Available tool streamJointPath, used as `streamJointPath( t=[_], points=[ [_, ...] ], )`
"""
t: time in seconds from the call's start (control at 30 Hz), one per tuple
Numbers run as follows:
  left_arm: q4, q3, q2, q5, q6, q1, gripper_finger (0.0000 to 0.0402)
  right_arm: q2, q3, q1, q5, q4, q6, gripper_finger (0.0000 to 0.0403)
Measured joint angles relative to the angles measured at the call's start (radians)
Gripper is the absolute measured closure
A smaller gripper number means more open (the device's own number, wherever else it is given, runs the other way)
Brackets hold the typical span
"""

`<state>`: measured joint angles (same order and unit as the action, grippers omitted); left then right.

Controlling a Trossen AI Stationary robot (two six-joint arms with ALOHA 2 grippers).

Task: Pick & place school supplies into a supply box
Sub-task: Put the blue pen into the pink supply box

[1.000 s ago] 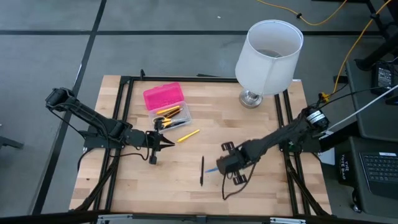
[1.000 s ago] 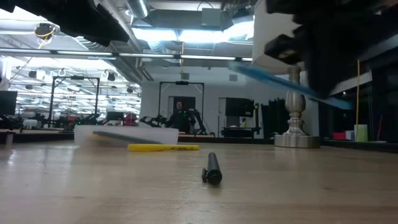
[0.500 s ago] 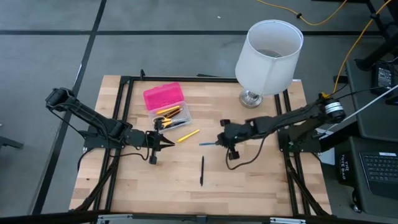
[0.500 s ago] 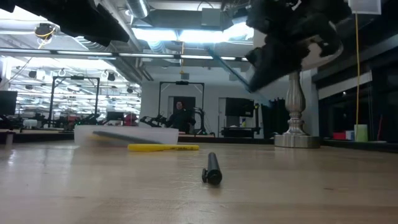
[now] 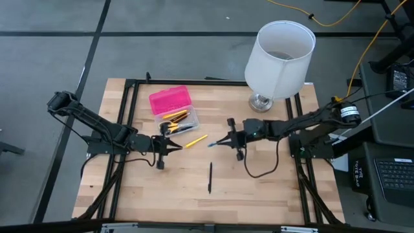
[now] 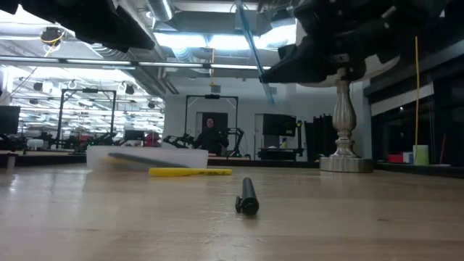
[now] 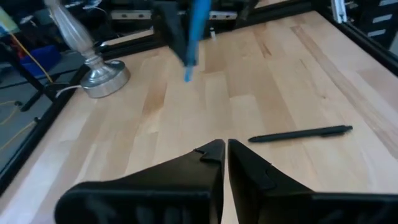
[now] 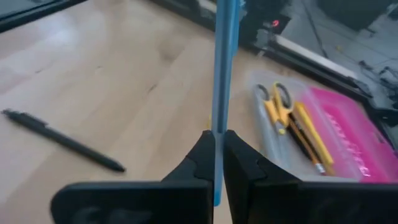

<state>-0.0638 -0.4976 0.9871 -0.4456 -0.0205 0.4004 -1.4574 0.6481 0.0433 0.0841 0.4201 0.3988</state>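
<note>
Fingers of the right gripper (image 5: 224, 140) pinch a thin blue pen (image 8: 225, 74) near one end, carried in the air, seemingly so it clears the wooden table (image 5: 272, 188) on its way to the clear plastic supply box (image 5: 178, 120) with its hot-pink lid. Beside that box lies a yellow marker (image 5: 196, 140); farther from it, a black pen (image 5: 210, 177). Closed on nothing, the left gripper (image 5: 173, 148) waits just beside the box.

Even, bright overhead light fills the scene; ceiling lamps (image 6: 217, 40) glare in the low view. Shadows on the table (image 5: 272, 188) are soft. Both wrist views are blurred, near tool fingers darkest.
</note>
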Motion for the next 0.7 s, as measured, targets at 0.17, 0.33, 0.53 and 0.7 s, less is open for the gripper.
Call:
streamJointPath(
  t=[0.17, 0.33, 0.53, 0.7],
  points=[
    [-0.028, 0.000, 0.000, 0.016, -0.043, 0.001, 0.0382, 0.000, -0.043, -0.071, 0.099, 0.107, -0.002, 0.0387],
    [-0.024, 0.000, 0.000, 0.014, -0.046, 0.001, 0.0385, 0.000, -0.083, -0.100, 0.155, 0.173, -0.023, 0.0387],
    [-0.053, 0.000, 0.000, -0.031, -0.017, -0.001, 0.0381, 0.000, -0.097, -0.114, 0.155, 0.254, -0.027, 0.0387],
    [-0.116, 0.000, 0.009, -0.088, 0.003, -0.029, 0.0358, 0.000, -0.097, -0.115, 0.155, 0.311, -0.030, 0.0387]
  ],
)
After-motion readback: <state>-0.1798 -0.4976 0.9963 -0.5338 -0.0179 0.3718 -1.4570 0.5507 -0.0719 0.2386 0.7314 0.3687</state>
